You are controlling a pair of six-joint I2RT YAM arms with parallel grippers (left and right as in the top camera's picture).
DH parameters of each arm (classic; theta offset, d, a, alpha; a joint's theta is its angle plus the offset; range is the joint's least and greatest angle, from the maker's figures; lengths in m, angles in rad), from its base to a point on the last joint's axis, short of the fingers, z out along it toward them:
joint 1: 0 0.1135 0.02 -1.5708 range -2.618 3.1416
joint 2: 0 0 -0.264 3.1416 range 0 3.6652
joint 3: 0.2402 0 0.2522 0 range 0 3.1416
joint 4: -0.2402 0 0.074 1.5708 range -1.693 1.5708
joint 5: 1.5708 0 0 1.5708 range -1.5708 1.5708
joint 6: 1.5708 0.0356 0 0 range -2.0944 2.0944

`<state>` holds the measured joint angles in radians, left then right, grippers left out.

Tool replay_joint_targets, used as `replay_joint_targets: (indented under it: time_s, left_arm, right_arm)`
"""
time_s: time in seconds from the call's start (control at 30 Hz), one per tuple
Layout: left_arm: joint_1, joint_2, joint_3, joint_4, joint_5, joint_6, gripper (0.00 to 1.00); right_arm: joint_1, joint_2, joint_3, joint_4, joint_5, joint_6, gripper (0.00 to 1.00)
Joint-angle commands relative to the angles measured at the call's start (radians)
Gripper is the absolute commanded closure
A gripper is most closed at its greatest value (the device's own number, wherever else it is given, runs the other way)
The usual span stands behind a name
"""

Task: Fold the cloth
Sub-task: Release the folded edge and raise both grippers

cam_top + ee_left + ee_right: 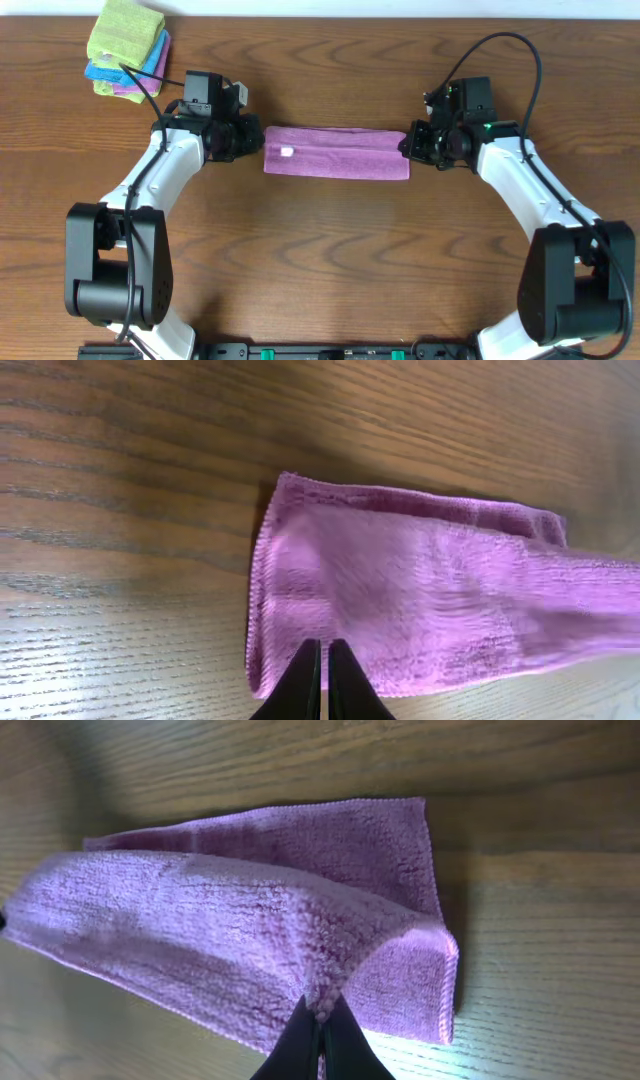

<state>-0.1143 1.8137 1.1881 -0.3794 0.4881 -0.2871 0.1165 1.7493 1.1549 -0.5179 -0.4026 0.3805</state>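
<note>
Cloth [336,153] forms a lengthwise strip. Right claw [322,1010], 3 o'clock, pinches one end for folding; left claw [325,652], 9 o'clock, is closed.

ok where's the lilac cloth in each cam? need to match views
Overhead: cloth is a folded strip at upper centre, between left gripper and right gripper.
Left wrist: cloth fills centre and right, short end facing left.
Right wrist: cloth spans the centre, a raised fold pinched at the bottom.
Shared landmark: wooden table, under the cloth in all three.
</note>
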Motion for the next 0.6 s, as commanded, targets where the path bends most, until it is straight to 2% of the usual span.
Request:
replay_joint_targets:
  time_s: [0.0, 0.23, 0.27, 0.33, 0.37, 0.43, 0.5, 0.57]
  left_arm:
    - [0.002, 0.040, 0.008, 0.003, -0.028, 0.010, 0.94]
    - [-0.008, 0.096, 0.008, 0.006, -0.025, 0.011, 0.94]
    - [-0.009, 0.096, 0.008, 0.010, -0.025, 0.010, 0.94]
    - [-0.009, 0.095, 0.008, 0.019, -0.017, 0.010, 0.94]
    - [-0.008, 0.095, 0.010, 0.019, -0.013, 0.008, 0.94]
    - [-0.003, 0.090, 0.013, 0.016, 0.000, 0.003, 0.93]
    - [-0.001, 0.076, 0.019, 0.015, 0.019, 0.003, 0.85]
    - [0.001, 0.054, 0.030, 0.013, 0.044, 0.008, 0.84]
  right_arm:
    - [0.016, 0.041, 0.008, 0.008, 0.033, -0.011, 0.98]
    - [0.029, 0.105, 0.008, 0.029, 0.033, 0.000, 0.99]
    - [0.029, 0.104, 0.008, 0.028, 0.033, 0.000, 0.91]
    - [0.029, 0.104, 0.008, 0.018, 0.032, 0.000, 0.34]
    - [0.029, 0.104, 0.008, 0.005, 0.033, 0.000, 0.03]
    - [0.026, 0.104, 0.008, -0.010, 0.033, -0.008, 0.01]
    - [0.016, 0.100, 0.009, -0.017, 0.032, -0.008, 0.01]
    - [0.005, 0.086, 0.010, -0.022, 0.032, -0.008, 0.01]
